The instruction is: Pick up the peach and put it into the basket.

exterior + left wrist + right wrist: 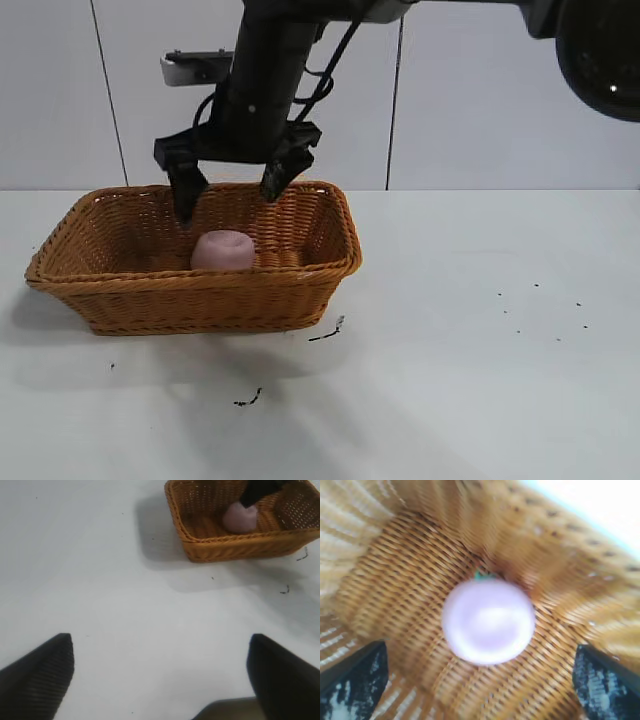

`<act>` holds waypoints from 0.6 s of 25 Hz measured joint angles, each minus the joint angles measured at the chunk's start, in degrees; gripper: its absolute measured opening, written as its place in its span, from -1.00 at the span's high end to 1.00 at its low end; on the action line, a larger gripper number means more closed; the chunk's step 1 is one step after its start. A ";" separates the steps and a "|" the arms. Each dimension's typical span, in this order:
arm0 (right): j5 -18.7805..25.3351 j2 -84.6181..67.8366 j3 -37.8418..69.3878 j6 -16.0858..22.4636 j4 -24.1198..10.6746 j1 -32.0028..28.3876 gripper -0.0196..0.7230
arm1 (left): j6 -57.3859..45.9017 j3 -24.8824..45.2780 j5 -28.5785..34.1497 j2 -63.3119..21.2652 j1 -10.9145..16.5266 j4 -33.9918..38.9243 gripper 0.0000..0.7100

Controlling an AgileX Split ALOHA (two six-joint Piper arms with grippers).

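The dull-pink peach [223, 250] lies on the floor of the orange-brown wicker basket [200, 305] at the table's left. My right gripper [228, 200] hangs open and empty just above the peach, its fingertips at rim height, one on each side. In the right wrist view the peach [488, 621] lies free on the basket weave [395, 580] between the spread fingers of the gripper [479, 652]. My left gripper [160, 645] is open and empty over bare table, far from the basket [235, 547] and the peach [240, 517]. It is out of the exterior view.
The white table [480, 380] stretches to the right of the basket. Small black scraps lie in front of the basket [328, 331] and nearer the front edge [248, 400]. A few dark specks lie at the right [540, 310].
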 joint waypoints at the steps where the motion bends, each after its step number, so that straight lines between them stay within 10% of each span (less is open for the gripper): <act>1: 0.41 -0.16 0.00 0.00 -0.08 -1.54 -0.91 | 0.00 0.00 0.00 0.00 0.00 0.00 -0.95; 15: 3.89 -0.23 0.12 0.00 -0.64 -25.14 -0.91 | 0.00 0.00 0.00 0.00 0.00 0.00 -0.95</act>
